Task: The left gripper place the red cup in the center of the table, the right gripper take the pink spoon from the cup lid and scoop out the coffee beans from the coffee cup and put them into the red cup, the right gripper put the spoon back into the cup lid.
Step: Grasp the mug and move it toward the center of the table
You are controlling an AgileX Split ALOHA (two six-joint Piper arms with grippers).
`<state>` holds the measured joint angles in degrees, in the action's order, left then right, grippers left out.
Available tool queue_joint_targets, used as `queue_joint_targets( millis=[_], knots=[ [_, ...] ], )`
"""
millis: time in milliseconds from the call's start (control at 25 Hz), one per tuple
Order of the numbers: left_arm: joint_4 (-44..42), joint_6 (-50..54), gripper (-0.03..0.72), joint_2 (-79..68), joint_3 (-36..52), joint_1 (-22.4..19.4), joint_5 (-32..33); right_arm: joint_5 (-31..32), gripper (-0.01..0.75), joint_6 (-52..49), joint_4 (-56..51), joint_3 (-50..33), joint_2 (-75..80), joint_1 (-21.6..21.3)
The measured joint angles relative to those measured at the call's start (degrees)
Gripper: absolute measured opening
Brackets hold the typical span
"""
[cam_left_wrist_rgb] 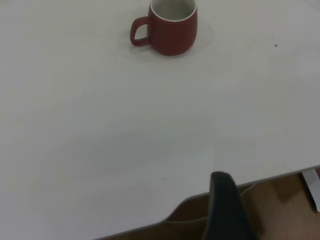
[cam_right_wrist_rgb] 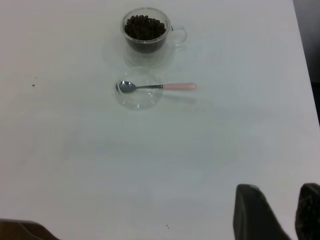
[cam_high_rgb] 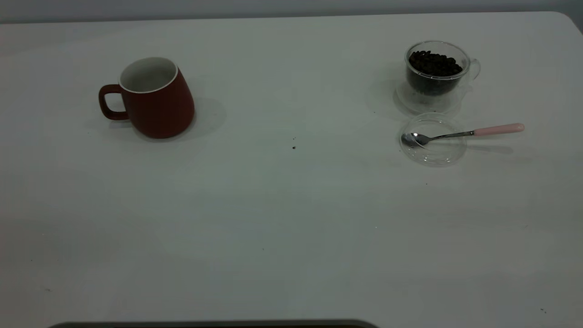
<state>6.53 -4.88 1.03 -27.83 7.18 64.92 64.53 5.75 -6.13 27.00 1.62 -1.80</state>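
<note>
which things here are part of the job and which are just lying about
Part of the job:
red cup, upright at table's left
coffee cup full of beans
lid beside it
spoon, bowl in the lid, pink handle over its rim

Just lying about:
dark specks mid-table

Red cup [cam_high_rgb: 155,98] standing upright far left, handle pointing left, empty. Glass coffee cup [cam_high_rgb: 437,73] sitting far right, full of beans [cam_high_rgb: 433,64]. Clear lid [cam_high_rgb: 432,139] lying just before it, pink-handled spoon [cam_high_rgb: 460,134] resting bowl-in-lid, handle sticking right.
</note>
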Motion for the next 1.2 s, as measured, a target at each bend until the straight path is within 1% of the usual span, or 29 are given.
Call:
queue_joint_targets(
  millis=[1080, 1200],
  knots=[
    [0.0, 0.0, 0.505, 0.0, 0.0, 0.0, 0.0, 0.0, 0.239, 0.0, 0.0, 0.0, 0.0, 0.0],
    [0.0, 1.2, 0.505, 0.0, 0.0, 0.0, 0.0, 0.0, 0.239, 0.0, 0.0, 0.0, 0.0, 0.0]
  ],
)
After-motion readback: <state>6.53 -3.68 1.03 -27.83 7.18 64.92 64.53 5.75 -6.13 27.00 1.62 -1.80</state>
